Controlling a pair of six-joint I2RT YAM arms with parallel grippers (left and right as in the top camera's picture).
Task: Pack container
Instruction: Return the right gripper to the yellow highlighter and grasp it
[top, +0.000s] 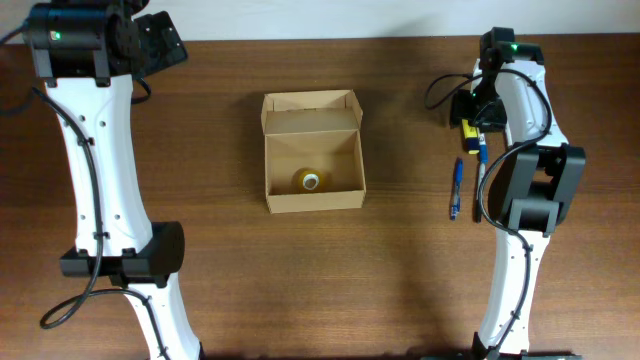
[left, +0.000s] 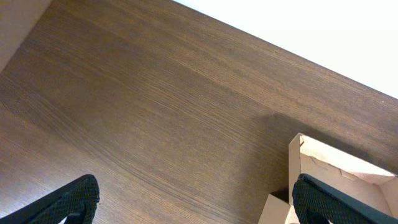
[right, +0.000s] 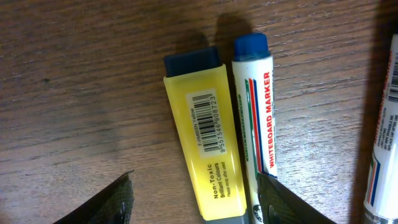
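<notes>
- The cardboard box (top: 314, 150) sits on the brown table (top: 400, 290) between the two arms, a little toward the far edge.
- Its flap lid stands open on the far side, so you can see straight down into it.
- A small yellow roll (top: 310, 181) lies on the box floor, close to the near wall.
- The left gripper (top: 168, 48) hangs at the far left corner of the table, well apart from the box.
- In its own wrist view, the two black fingers (left: 74, 202) are spread wide with only bare wood between them. It grasps nothing, and a corner of the box shows beside the right-hand finger.
- The right gripper (top: 473, 122) is down at the table to the right of the box, over a cluster of pens.
- Seen from the right wrist, a yellow highlighter (right: 202, 143) with a dark blue cap lies flat between its fingers (right: 112, 202). Bare wood shows between one finger and the highlighter, so the jaws are released.
- A whiteboard marker (right: 258, 124) with a blue cap lies just beside the highlighter, touching or nearly so. The other finger covers its lower end.
- A second marker (right: 385, 124) shows at the frame's right edge, cut off.
- From above, a blue pen (top: 455, 188) lies alone, nearer the front.
</notes>
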